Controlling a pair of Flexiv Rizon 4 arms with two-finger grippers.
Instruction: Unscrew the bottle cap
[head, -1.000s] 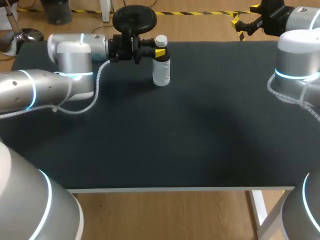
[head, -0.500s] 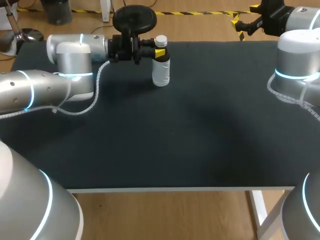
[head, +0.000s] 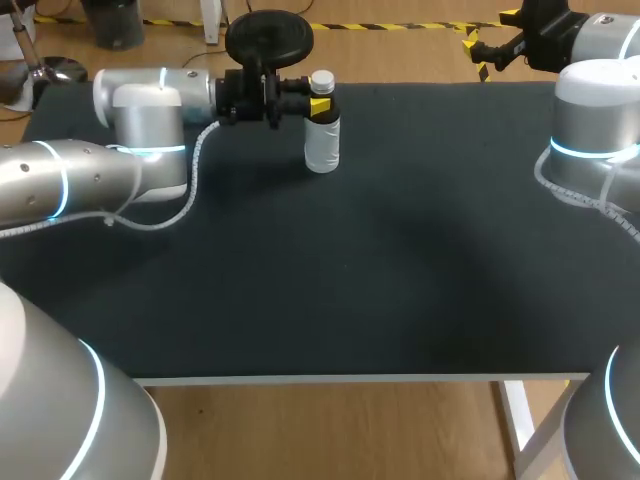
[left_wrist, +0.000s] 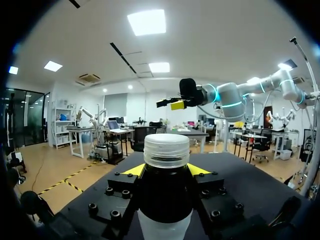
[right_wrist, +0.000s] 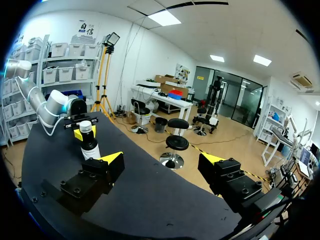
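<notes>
Across the head view, a black matte desk (head: 350, 280).

From the left side, the left arm (head: 140, 120): silver, ringed with a blue glow, stretched level above the far left part of the desk, wrist aimed sideways toward the middle.

From the right side, the right arm (head: 595, 110): raised at the far right corner, well apart from the bottle, wrist turned back over the far edge of the desk.

Near the far edge, a little left of the middle, the bottle (head: 322, 140): stands upright on the desk, white in the lower body, dark around the upper part. In the right wrist view, shows small and upright, well ahead of that arm's fingers, with the left arm just behind it.

At the dark upper part of the bottle, the left gripper (head: 318, 106): clamps it from two sides, with one yellow tip against each flank in the left wrist view.

Up at the far right corner, the right gripper (right_wrist: 161, 162): fingers spread wide apart, held in the air above the edge of the desk.

On the bottle's neck, the cap (left_wrist: 166, 149): white, ribbed, seated squarely, just above the yellow tips of the left gripper.
</notes>
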